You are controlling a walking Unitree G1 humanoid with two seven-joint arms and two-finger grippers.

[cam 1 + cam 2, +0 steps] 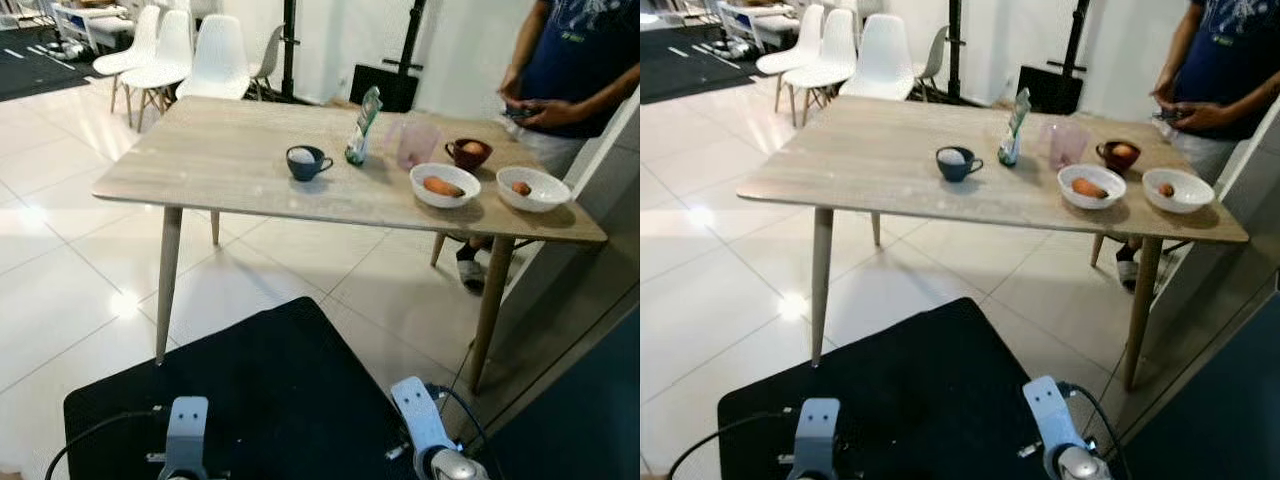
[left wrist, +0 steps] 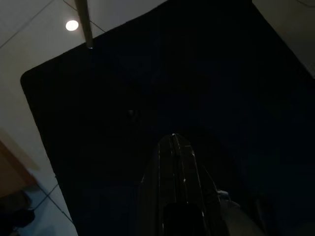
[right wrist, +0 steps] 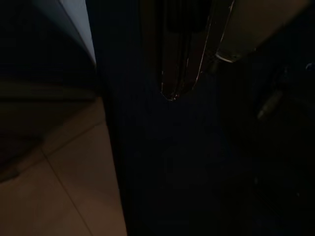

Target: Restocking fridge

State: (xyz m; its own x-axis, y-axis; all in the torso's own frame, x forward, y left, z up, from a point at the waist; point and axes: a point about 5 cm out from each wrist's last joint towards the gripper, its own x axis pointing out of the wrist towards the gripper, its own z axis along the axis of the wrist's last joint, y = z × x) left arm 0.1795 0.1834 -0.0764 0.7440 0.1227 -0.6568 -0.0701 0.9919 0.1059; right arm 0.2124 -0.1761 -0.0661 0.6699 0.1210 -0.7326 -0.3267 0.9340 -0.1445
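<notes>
A wooden table stands ahead of me. On it are a dark blue cup with something white inside, a green and white pouch, a pink translucent cup and a dark red cup holding something orange. Two white bowls each hold an orange item. Both arms hang low, far from the table. My left gripper is shut over the black mat with nothing in it. My right gripper is shut too, in deep shade.
A person stands behind the table's far right corner, holding a small device. White chairs stand at the back left. A black mat lies on the tiled floor at my feet. A grey panel rises close on my right.
</notes>
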